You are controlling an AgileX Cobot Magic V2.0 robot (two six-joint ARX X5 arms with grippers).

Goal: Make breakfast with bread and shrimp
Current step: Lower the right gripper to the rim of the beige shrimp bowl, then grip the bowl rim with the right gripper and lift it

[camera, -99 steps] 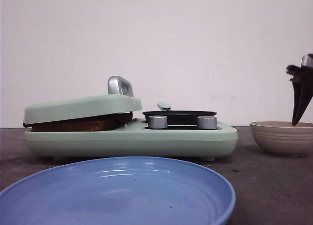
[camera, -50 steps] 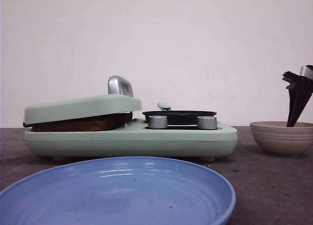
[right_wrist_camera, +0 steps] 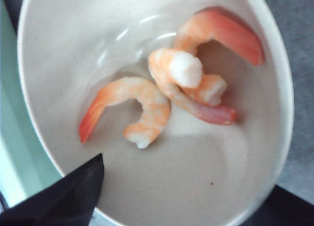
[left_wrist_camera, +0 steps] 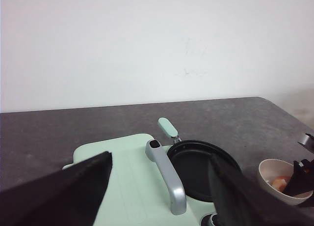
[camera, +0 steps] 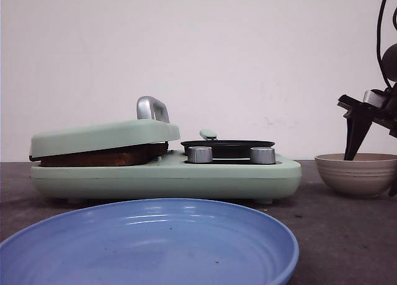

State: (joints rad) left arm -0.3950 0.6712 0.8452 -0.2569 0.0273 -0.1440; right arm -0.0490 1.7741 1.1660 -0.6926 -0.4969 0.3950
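Right gripper point(camera: 351, 153) dipped into bowl point(camera: 355, 173) at frame right, jaws spread wide astride the bowl's rim, left gripper point(left_wrist_camera: 159, 186) wide above press lid point(left_wrist_camera: 128, 177), bread point(camera: 102, 156) inside.

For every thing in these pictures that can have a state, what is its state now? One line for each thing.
sandwich press lid: lowered on the bread, not fully flat
bread: inside the press, browned edge showing
small black pan: empty
beige bowl: holds the shrimp
shrimp: lying loose in the bowl, not gripped
blue plate: empty
right gripper: open, one tip dipped into the bowl, the other outside it
left gripper: open, above the press
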